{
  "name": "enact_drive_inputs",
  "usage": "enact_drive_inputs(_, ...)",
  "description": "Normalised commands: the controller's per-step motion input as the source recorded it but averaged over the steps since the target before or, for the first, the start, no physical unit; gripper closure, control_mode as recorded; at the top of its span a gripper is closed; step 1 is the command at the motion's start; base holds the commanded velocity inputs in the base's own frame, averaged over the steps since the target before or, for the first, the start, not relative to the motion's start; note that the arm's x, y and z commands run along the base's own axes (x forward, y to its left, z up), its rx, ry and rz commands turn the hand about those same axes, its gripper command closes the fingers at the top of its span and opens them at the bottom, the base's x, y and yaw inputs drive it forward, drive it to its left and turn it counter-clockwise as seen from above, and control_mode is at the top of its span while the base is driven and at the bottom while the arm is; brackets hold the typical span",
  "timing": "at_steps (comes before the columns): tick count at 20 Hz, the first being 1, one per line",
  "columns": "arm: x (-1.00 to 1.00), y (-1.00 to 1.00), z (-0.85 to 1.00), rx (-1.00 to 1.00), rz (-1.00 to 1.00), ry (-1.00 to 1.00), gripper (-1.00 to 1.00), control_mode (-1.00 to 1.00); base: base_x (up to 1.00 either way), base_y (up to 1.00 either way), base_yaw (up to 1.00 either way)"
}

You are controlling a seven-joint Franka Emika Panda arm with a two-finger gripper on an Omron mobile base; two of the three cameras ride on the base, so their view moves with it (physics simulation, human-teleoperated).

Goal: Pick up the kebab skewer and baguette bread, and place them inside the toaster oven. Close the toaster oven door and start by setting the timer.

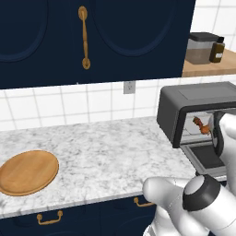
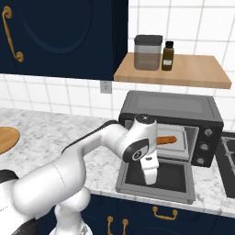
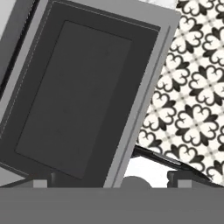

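The toaster oven (image 2: pixel 174 106) stands at the right end of the counter with its door (image 2: pixel 170 178) folded down flat and open. Inside it lies the baguette bread (image 2: pixel 167 139) on the rack. In the left base view the kebab skewer (image 1: pixel 198 122) shows inside the toaster oven (image 1: pixel 193 103). My gripper (image 2: pixel 150 180) points down just above the open door, near its left half. In the hand view the door (image 3: pixel 78 96) lies close below and the gripper (image 3: pixel 113 183) is open, its fingertips (image 3: pixel 41 182) far apart with nothing between them.
A round wooden plate (image 1: pixel 27 173) lies at the counter's left. Above the oven, a wooden shelf (image 2: pixel 193 73) carries a grey canister (image 2: pixel 148 52) and a dark bottle (image 2: pixel 168 56). The oven's knobs (image 2: pixel 205 147) sit on its right front. Patterned floor (image 3: pixel 192 96) lies beyond the door's edge.
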Motion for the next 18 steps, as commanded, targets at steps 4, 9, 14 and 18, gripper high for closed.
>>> enact_drive_inputs(4, 0.39, -0.03, -0.13, 0.00, 0.00, 0.14, -1.00, -1.00, 0.00, 0.00, 0.00)
enact_drive_inputs(9, 0.21, 0.00, -0.16, 0.00, 0.00, 0.07, -1.00, -1.00, 0.00, 0.00, 0.00)
enact_drive_inputs(14, 0.27, 0.00, -0.07, 0.00, 0.00, 0.01, -1.00, -1.00, 0.00, 0.00, 0.00)
enact_drive_inputs(18, 0.34, 0.00, 0.00, 0.00, 0.00, 0.00, -1.00, -1.00, 0.00, 0.00, 0.00)
